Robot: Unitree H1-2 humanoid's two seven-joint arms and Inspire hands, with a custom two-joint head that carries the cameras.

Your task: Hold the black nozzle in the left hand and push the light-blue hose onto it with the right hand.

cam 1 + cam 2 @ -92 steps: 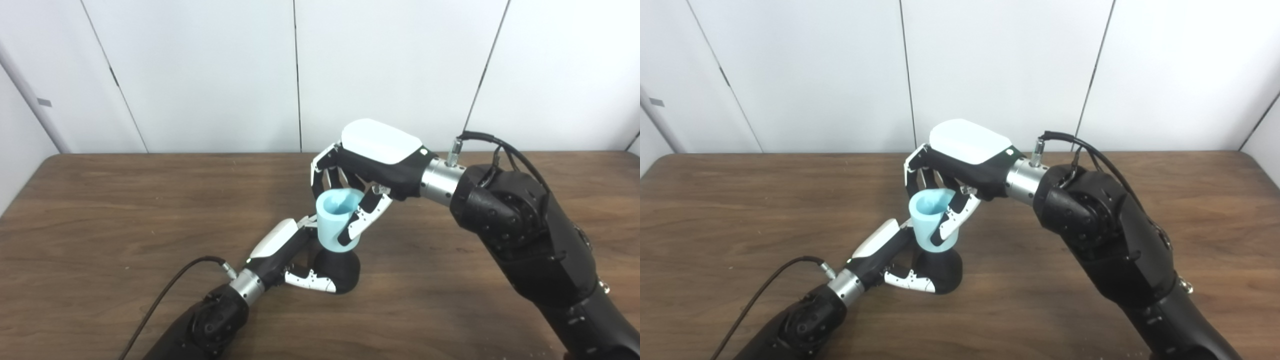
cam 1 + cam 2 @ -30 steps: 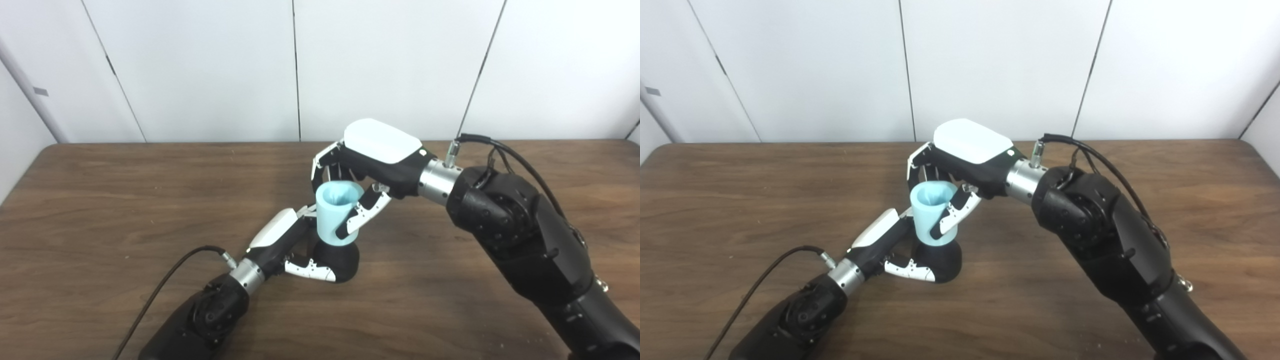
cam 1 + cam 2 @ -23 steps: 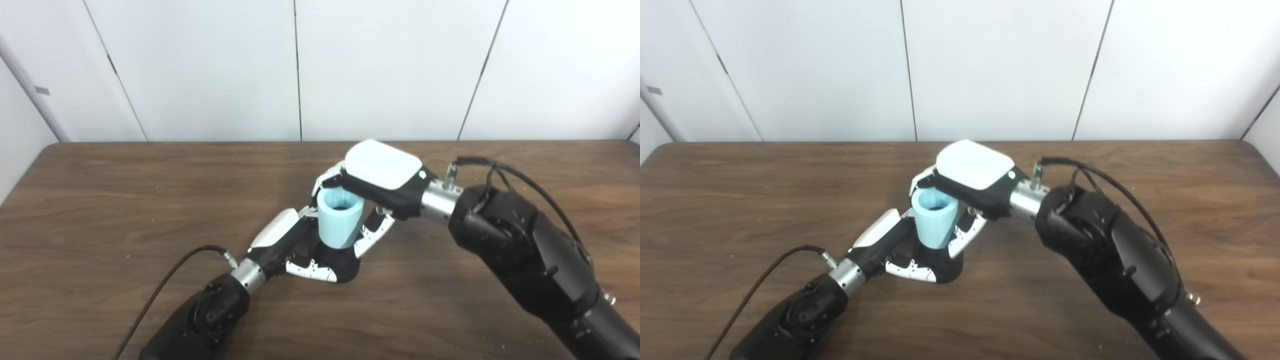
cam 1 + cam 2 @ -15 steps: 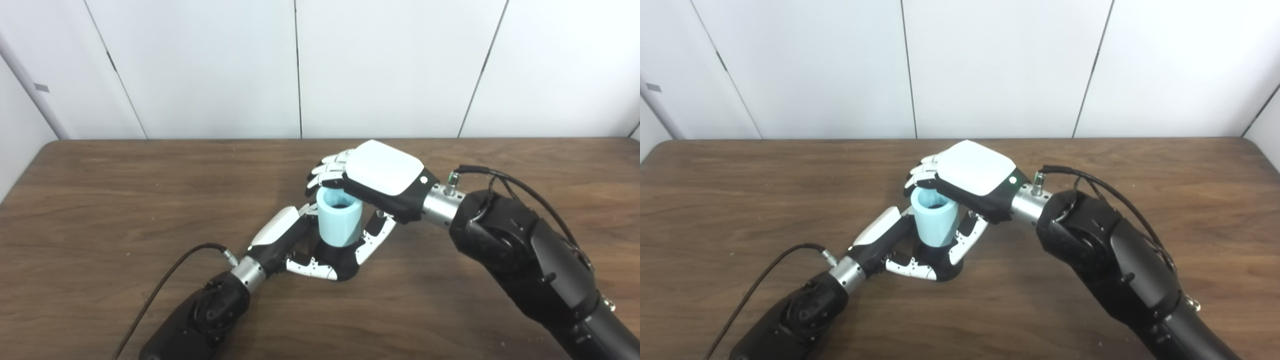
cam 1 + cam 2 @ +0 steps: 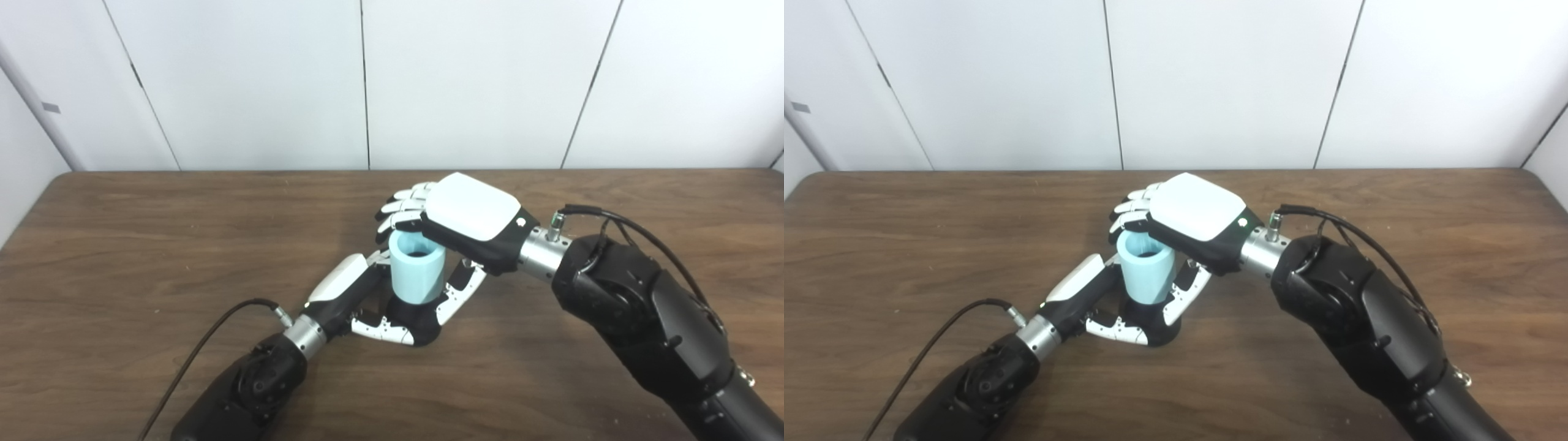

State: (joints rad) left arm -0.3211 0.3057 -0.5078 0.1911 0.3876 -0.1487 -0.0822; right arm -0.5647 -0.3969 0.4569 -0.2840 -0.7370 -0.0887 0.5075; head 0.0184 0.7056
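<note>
The left robot hand (image 5: 355, 294) grips the black nozzle (image 5: 411, 318); the right robot hand (image 5: 456, 220), seemingly unclenched, should press the light-blue hose (image 5: 416, 272) straight down.

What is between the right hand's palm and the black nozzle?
The light-blue hose stands there, upright on the black nozzle, under the right hand. Both eye views show it.

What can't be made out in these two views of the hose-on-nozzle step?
- Join between light-blue hose and black nozzle: both views, covered by the hose wall and the fingers.
- Right robot hand contact with the hose rim: hidden under its own white back.
- Left robot hand far-side fingers: behind hose and nozzle.
- Nozzle's footing on the table: masked by the left thumb.
</note>
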